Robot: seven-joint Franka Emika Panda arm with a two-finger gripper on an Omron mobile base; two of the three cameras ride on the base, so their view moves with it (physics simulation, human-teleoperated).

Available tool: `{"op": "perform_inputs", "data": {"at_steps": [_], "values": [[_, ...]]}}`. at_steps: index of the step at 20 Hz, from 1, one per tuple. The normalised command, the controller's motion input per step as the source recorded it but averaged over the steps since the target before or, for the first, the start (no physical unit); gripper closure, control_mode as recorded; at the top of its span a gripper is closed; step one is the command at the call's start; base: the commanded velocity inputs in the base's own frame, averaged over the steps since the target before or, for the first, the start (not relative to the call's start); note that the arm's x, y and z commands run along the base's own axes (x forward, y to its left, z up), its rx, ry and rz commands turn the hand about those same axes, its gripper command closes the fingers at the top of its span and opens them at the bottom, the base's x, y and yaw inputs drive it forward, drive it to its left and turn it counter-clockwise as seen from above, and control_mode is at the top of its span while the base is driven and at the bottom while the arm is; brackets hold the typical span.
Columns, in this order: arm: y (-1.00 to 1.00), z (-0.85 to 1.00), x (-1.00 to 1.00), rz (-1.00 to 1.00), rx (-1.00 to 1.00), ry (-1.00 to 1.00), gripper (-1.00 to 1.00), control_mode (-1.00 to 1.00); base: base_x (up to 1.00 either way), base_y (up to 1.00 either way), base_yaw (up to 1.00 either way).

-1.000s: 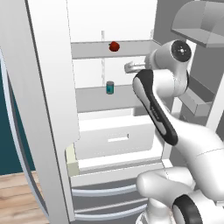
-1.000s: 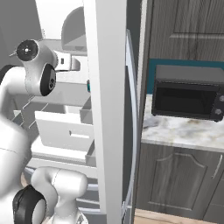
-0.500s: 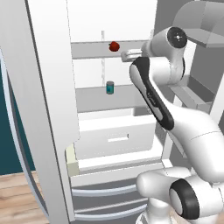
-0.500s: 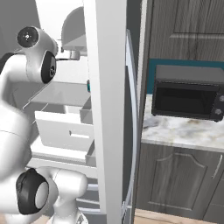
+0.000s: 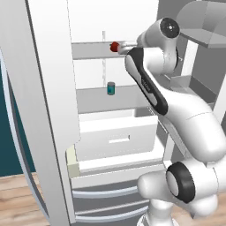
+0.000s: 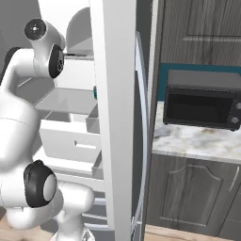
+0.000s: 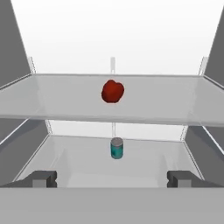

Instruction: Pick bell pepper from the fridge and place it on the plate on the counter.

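The red bell pepper sits on the upper grey shelf of the open fridge. My gripper is level with that shelf, just in front of the pepper and not touching it. It is open: the two dark fingertips stand far apart with nothing between them. The marbled counter lies to the right of the fridge in the right base view. The plate is out of view.
A small teal can stands on the shelf below the pepper. Under it is a white drawer. The open fridge door stands between arm and counter. A black microwave sits on the counter.
The hand has risen a little to the upper shelf and moved in toward the pepper. The jaws have stayed open.
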Motion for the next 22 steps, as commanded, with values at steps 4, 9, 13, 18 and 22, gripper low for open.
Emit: {"op": "perform_inputs", "data": {"at_steps": [4,9,13,18,22], "values": [[0.08,0.01,0.49,0.0,0.0,0.0,-1.0,-1.0,0.0,0.0,0.0],[0.07,0.0,0.51,0.0,0.0,0.0,-1.0,-1.0,0.0,0.0,0.0],[0.04,0.0,0.51,0.0,0.0,0.0,-1.0,-1.0,0.0,0.0,0.0],[0.02,0.0,0.48,0.0,0.0,0.0,-1.0,-1.0,0.0,0.0,0.0],[0.01,0.0,0.41,0.0,0.0,0.02,-1.0,-1.0,0.0,0.0,0.0]]}}
